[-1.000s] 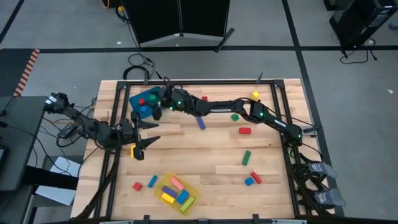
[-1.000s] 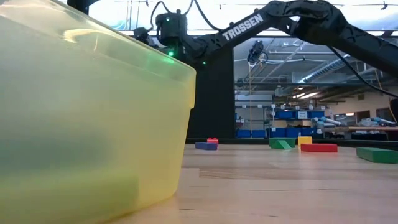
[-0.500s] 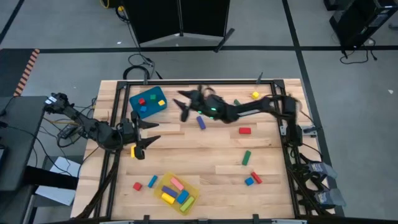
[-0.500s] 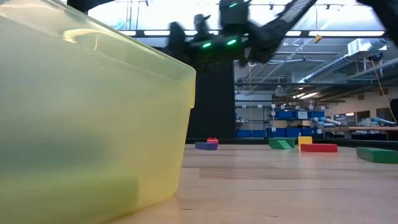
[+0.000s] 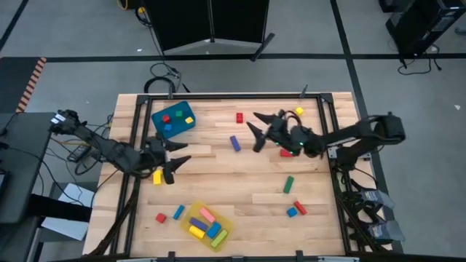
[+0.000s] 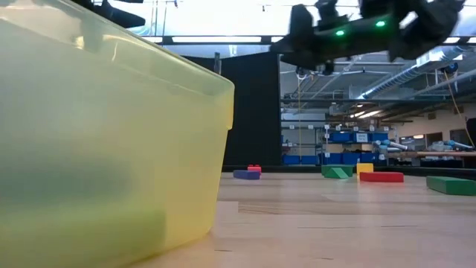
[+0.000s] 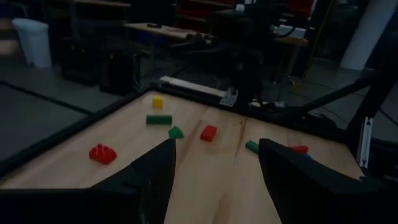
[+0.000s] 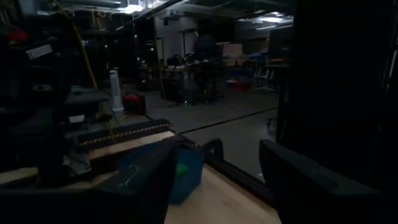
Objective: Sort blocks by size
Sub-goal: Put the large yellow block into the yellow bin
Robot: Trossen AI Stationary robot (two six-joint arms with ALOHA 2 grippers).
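- High view shows the blocks scattered over the worktop (image 5: 240, 182): a red cube (image 5: 239, 117), a blue bar (image 5: 234, 143), a yellow cube (image 5: 298, 111), a green bar (image 5: 288, 184), and a blue and red pair (image 5: 295, 209) near the right edge.
- Several more blocks lie in the yellow tray (image 5: 207, 225) at the front, with a red block (image 5: 160, 217) and a blue block (image 5: 178, 212) just beside it.
- A few little cubes sit in the blue bin (image 5: 173, 120) at the back left corner.
- Right gripper (image 5: 255, 129) hangs over the middle of the worktop, between the blue bar and a red bar (image 5: 287, 153), fingers spread wide and holding nothing.
- Left gripper (image 5: 173, 159) waits at the left edge, fingers wide apart, with a yellow block (image 5: 156, 176) just beside it.
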